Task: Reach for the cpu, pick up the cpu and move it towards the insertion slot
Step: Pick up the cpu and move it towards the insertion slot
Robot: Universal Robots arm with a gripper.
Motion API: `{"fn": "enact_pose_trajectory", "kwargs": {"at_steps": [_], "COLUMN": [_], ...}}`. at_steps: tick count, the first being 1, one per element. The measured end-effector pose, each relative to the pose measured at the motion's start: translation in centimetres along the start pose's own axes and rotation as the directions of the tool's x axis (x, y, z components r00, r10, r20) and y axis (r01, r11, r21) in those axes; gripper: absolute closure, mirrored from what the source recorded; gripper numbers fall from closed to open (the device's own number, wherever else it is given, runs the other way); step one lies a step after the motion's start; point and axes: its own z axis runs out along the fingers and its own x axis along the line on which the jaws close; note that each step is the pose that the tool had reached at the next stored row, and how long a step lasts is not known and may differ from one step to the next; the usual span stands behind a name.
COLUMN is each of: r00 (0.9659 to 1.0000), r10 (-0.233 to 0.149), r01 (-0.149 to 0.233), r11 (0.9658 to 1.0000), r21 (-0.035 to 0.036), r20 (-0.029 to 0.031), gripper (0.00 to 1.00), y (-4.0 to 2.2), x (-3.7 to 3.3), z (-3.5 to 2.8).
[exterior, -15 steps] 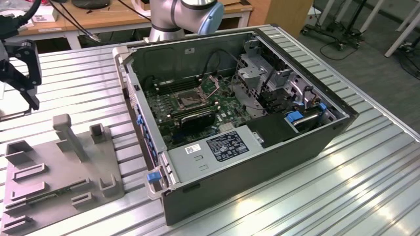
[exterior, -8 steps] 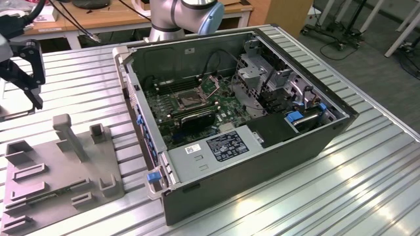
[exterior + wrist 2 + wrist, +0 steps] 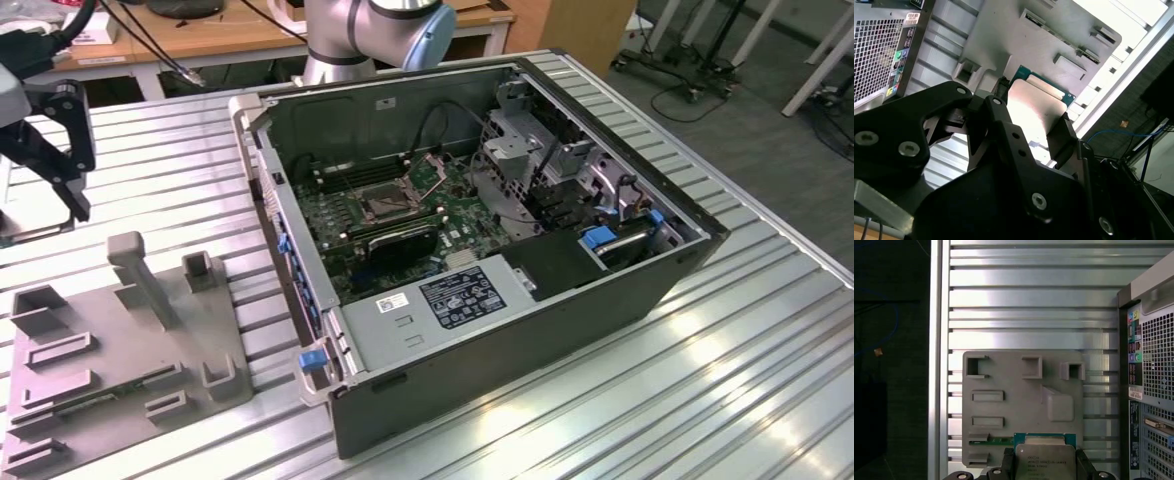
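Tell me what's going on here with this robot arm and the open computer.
The gripper is shut on the cpu, holding it by the grey fixture plate on the table, beside the open computer case. The insertion slot lies on the board inside the case, some way off from the chip.

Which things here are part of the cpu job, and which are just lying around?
Job:
cpu, held in the jaws
insertion slot, inside the open computer case

Lying about:
grey fixture plate
ribbed metal table
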Motion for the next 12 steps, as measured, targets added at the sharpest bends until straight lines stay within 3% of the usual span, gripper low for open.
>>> {"fn": "enact_pose_trajectory", "kwargs": {"at_steps": [12], "r00": [1.0000], "r10": [0.000], "r01": [0.000], "r11": [1.0000], "r21": [-0.0001], "r20": [0.0001], "gripper": [0.45], "y": [0.01], "x": [-0.67], "z": [0.05]}}
